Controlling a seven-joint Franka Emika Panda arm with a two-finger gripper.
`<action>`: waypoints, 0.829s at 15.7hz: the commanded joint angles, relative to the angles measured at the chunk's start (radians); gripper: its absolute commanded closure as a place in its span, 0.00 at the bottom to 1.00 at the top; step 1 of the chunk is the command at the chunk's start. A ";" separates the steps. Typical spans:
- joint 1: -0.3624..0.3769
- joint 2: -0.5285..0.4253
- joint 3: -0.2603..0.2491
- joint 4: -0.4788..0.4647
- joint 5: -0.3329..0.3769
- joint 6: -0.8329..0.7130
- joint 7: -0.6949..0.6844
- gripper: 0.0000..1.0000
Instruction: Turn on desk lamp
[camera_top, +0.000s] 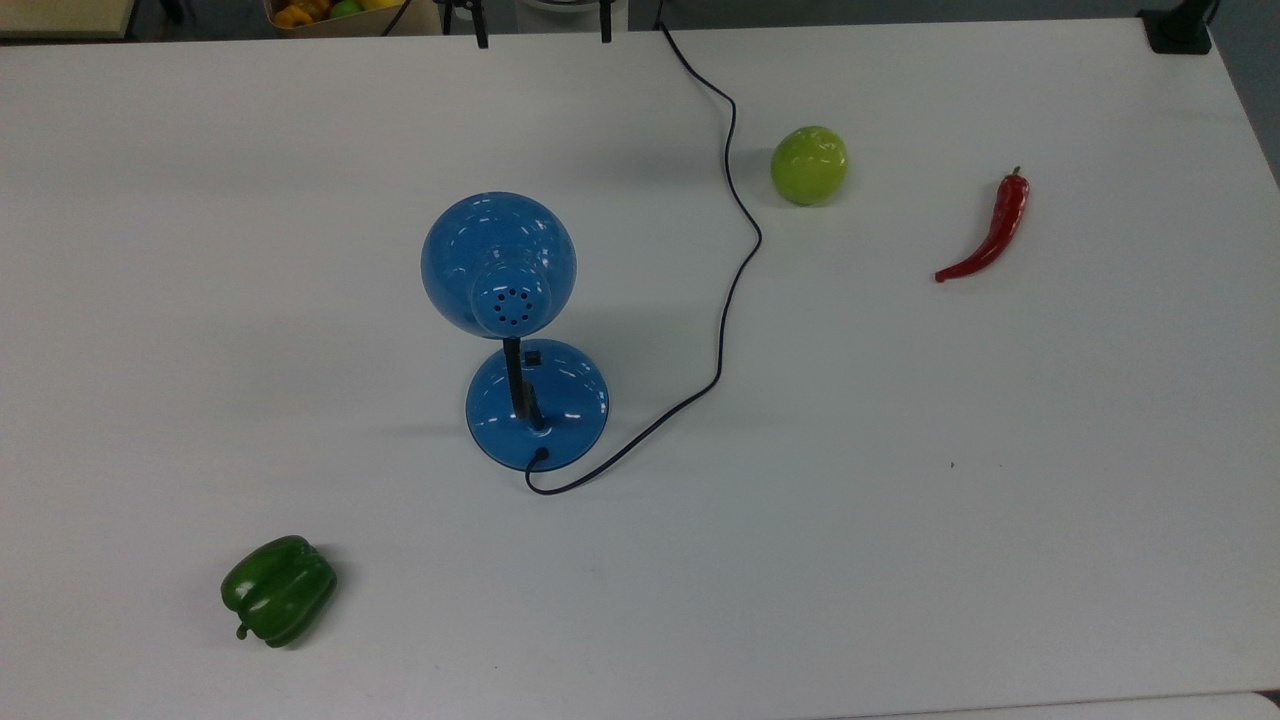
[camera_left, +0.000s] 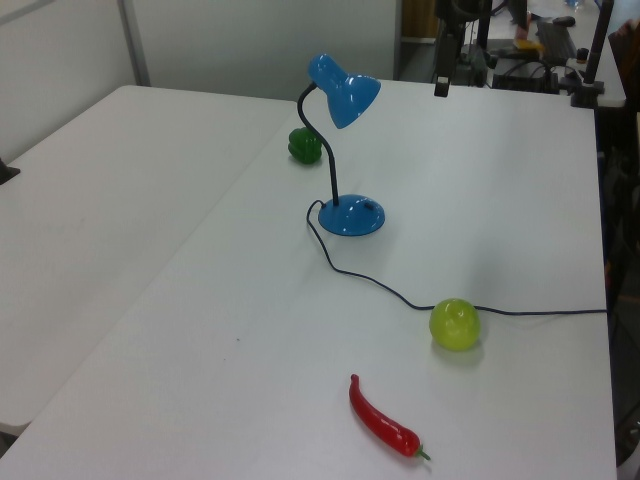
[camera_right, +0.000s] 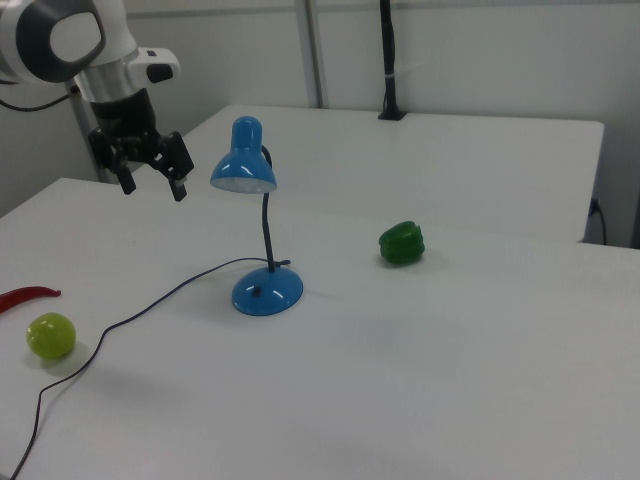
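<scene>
In the top view a green bell pepper (camera_top: 278, 590) lies nearest, toward the top view's lower left corner of the white table (camera_top: 900, 550), well apart from everything else. Farther in, near the middle of the table, stands the desk lamp (camera_top: 515, 330): its round blue base (camera_top: 537, 405) rests flat on the tabletop with a small black switch (camera_top: 532, 357) on its upper surface, a black stem (camera_top: 514, 375) rises from it, and the domed blue shade (camera_top: 498, 262) with vent holes leans over beyond the base. A black cord (camera_top: 735, 270) leaves the base's near edge, loops, and snakes away across the table to the far edge. Past the cord, toward the top view's right, sits a green apple (camera_top: 809, 165), and farther right a red chili pepper (camera_top: 990, 232). In the right view the gripper (camera_right: 150, 178) hangs in the air beyond the lamp, to the right view's left of the shade, its fingers spread apart and holding nothing, clear of the lamp.
</scene>
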 joint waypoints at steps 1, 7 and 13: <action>0.012 0.005 -0.004 0.001 0.020 0.004 -0.010 0.00; 0.004 -0.004 -0.007 0.001 0.020 0.004 -0.018 0.00; 0.004 -0.012 -0.007 -0.012 0.020 -0.001 -0.021 0.00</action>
